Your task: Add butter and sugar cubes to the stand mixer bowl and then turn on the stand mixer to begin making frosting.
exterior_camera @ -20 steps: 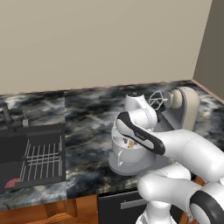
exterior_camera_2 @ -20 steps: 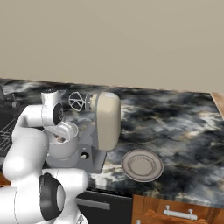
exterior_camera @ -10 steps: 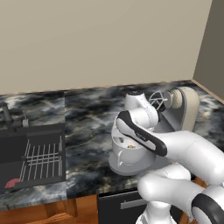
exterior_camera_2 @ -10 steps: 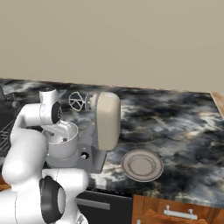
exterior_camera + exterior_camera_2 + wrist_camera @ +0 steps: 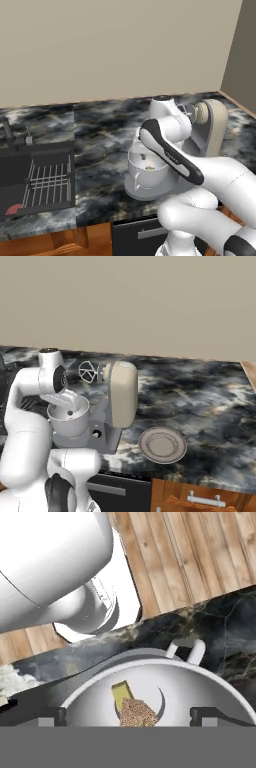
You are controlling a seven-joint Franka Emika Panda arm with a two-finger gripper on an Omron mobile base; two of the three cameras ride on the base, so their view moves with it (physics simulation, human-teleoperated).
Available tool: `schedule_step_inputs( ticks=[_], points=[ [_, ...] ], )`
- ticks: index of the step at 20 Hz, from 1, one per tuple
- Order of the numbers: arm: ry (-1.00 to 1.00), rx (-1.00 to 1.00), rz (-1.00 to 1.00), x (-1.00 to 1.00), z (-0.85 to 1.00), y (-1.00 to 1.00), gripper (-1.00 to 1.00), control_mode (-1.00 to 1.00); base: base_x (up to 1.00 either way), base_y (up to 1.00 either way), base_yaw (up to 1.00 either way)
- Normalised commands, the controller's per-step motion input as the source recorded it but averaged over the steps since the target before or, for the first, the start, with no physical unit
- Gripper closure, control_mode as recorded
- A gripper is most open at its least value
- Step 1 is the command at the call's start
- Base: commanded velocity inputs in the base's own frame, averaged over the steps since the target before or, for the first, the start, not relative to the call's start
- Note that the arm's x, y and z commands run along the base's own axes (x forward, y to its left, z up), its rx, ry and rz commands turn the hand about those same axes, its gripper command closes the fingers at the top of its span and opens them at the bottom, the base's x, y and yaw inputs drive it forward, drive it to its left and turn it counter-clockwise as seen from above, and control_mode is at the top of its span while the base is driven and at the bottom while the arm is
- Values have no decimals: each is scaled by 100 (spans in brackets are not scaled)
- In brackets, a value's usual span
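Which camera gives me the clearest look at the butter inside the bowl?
The hand view: it looks straight down into the stand mixer bowl, showing the butter beside the sugar cubes. The left base view shows small specks; in the right base view the arm hides the contents.

left base view: behind-left of arm, looking down-forward, mid-range
right base view: behind-right, same
shared: stand mixer (image 5: 207, 127), stand mixer bowl (image 5: 70, 417)
hand view: close, straight down into bowl

Hand (image 5: 128, 716) apparently wide open, empty

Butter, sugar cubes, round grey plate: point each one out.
butter (image 5: 121, 691), hand view, pale-yellow top face.
sugar cubes (image 5: 136, 713), hand view, middle of the tan lump.
round grey plate (image 5: 148, 448), right base view, left rim.
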Motion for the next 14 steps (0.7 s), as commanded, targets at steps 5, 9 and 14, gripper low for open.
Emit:
schedule_step_inputs(
  ticks=[5,9,14],
  points=[
    [-6,7,0,-61,4,-42,-100,-100,0,0,0],
    [-7,10,1,-42,25,-56,-100,-100,0,0,0],
    [-6,12,0,-27,35,-62,-100,-100,0,0,0]
  ],
)
